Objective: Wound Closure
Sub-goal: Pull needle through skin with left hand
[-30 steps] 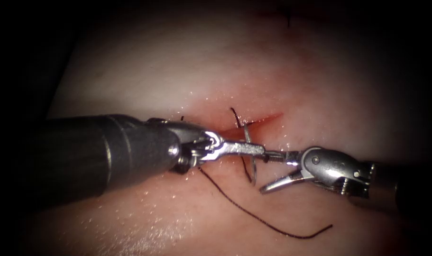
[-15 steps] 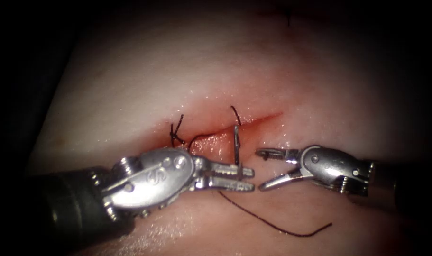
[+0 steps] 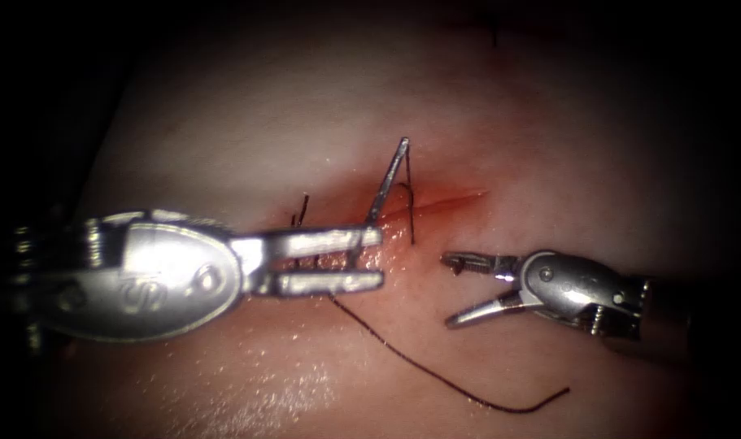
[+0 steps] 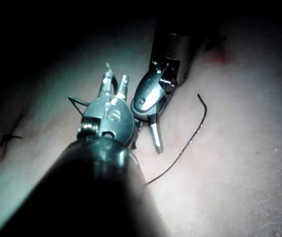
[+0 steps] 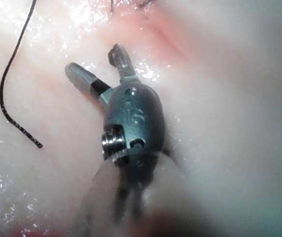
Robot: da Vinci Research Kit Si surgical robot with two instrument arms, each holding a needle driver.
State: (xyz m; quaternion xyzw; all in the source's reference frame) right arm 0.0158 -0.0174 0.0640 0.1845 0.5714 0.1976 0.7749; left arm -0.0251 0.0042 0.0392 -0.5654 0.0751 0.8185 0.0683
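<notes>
My left tool [image 3: 380,258] comes in from the left, its jaws apart around the curved needle [image 3: 389,183] low on its curve. The needle stands clear of the tissue [image 3: 264,122], with its tail end up over the cut [image 3: 447,198]. From that tail the dark thread [image 3: 409,211] drops to the tissue at the cut. It shows again below the left jaws and trails right to a free end [image 3: 561,392]. My right tool [image 3: 446,291] hangs open on the right side of the cut and holds nothing. The right wrist view has those jaws [image 5: 92,58] spread over wet tissue.
Short thread ends of an earlier stitch [image 3: 302,207] stick up behind the left jaws. Another dark stitch [image 3: 494,32] sits far back. Red fluid lines the cut. The loose thread [image 4: 185,143] curves over the tissue beside both tools, and its end [image 5: 37,144] lies near the right tool.
The left tool has swung left and rolled, lifting the needle up over the cut and drawing its thread taut upward. The right tool has stayed open in place.
</notes>
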